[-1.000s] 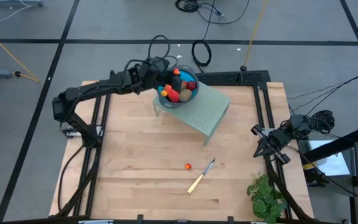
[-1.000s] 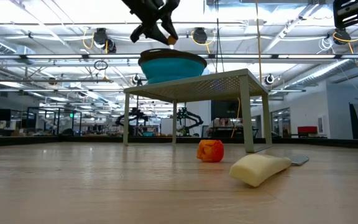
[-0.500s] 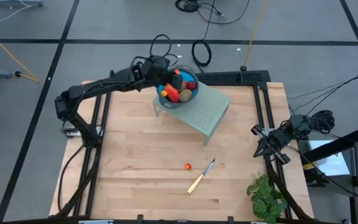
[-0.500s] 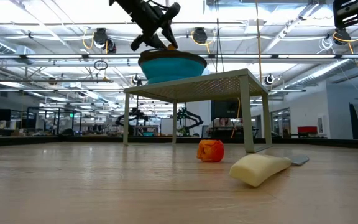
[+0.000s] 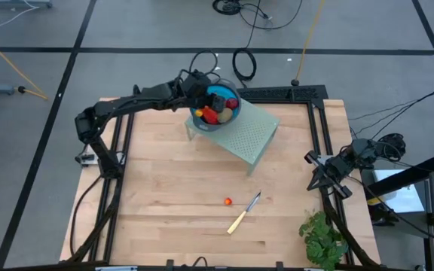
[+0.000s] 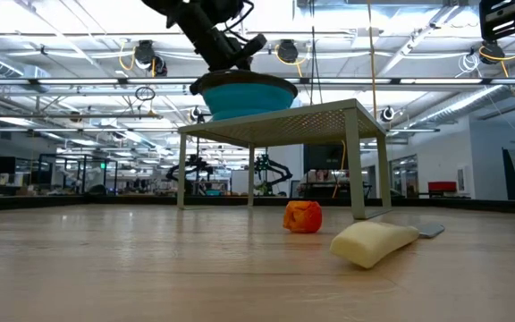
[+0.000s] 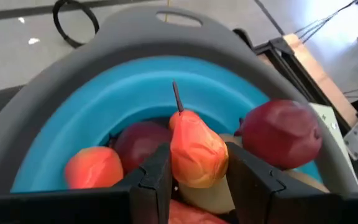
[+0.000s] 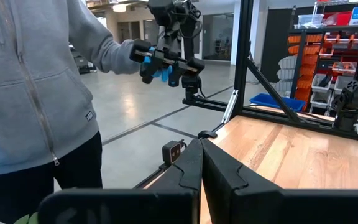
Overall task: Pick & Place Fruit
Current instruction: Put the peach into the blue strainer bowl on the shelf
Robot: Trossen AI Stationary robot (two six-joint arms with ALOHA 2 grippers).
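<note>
Left pincer gripping pear, now moving deeper over bowl at counter's 12 o'clock; release coming soon, probably. Tiny fruit waiting mid-counter. Right pincer closed, idling at 3 o'clock.

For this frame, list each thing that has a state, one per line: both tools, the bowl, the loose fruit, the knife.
Left tool: over the bowl, shut on the orange-red pear.
Orange-red pear: upright, stem up, held between the fingers.
Right tool: shut, empty, waiting at the table's right edge.
Bowl: upright on the small raised stand, holding fruit.
Small orange fruit: loose on the table.
Knife: lying flat on the table.
</note>
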